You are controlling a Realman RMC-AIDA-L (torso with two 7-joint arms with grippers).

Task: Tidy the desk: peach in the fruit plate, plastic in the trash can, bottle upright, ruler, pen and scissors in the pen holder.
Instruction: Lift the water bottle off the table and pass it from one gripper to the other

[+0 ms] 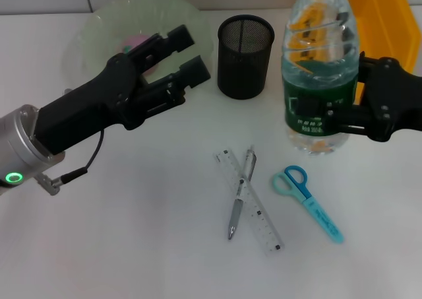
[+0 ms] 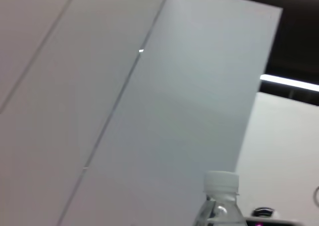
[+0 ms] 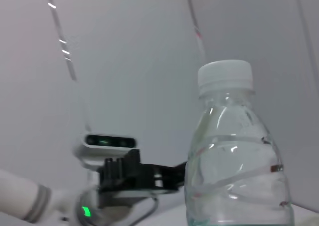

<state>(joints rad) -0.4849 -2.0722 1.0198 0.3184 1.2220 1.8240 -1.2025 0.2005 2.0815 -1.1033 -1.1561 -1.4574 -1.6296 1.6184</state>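
My right gripper (image 1: 351,99) is shut on the clear bottle (image 1: 321,81), which stands upright at the right of the desk (image 1: 132,246); its cap shows close up (image 3: 224,76). My left gripper (image 1: 191,53) hangs open in front of the pale green fruit plate (image 1: 99,22), where a bit of the pink peach (image 1: 134,43) shows behind its fingers. The black mesh pen holder (image 1: 245,56) stands at the back centre. In the middle the pen (image 1: 240,195) lies crossed over the clear ruler (image 1: 249,201), with the blue scissors (image 1: 307,201) beside them. The plastic is out of view.
The yellow trash can (image 1: 388,18) stands at the back right, behind the bottle and my right gripper. A thin black cable (image 1: 89,164) hangs from my left wrist over the desk. Bare white tabletop lies at the front left.
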